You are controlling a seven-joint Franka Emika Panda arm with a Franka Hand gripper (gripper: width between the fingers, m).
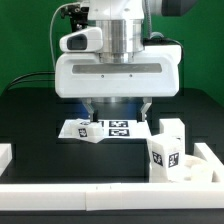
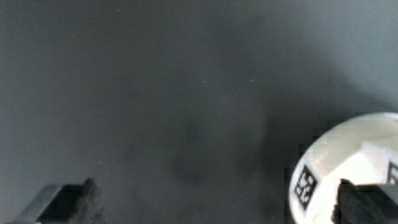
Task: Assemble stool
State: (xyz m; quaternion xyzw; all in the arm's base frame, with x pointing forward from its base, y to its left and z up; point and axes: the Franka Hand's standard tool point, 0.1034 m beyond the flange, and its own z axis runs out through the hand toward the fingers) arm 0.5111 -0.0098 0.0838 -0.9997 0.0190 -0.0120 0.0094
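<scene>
My gripper point(image 1: 118, 108) hangs low over the black table, its jaws wide apart and empty. In the wrist view the gripper point(image 2: 226, 205) has bare table between its fingers. The round white stool seat point(image 2: 356, 160), with a square tag on its side, lies right beside one finger point(image 2: 384, 205), outside the gap. In the exterior view a white tagged part point(image 1: 82, 130) lies under the finger at the exterior view's left; I cannot tell which part it is. Two chunky white tagged legs point(image 1: 165, 152) stand upright at the exterior view's right.
The marker board point(image 1: 120, 128) lies flat on the table behind the gripper. Long white border rails run along the front point(image 1: 100, 190) and up the exterior view's right side point(image 1: 208, 155). A short rail end point(image 1: 5, 153) sits at the exterior view's left.
</scene>
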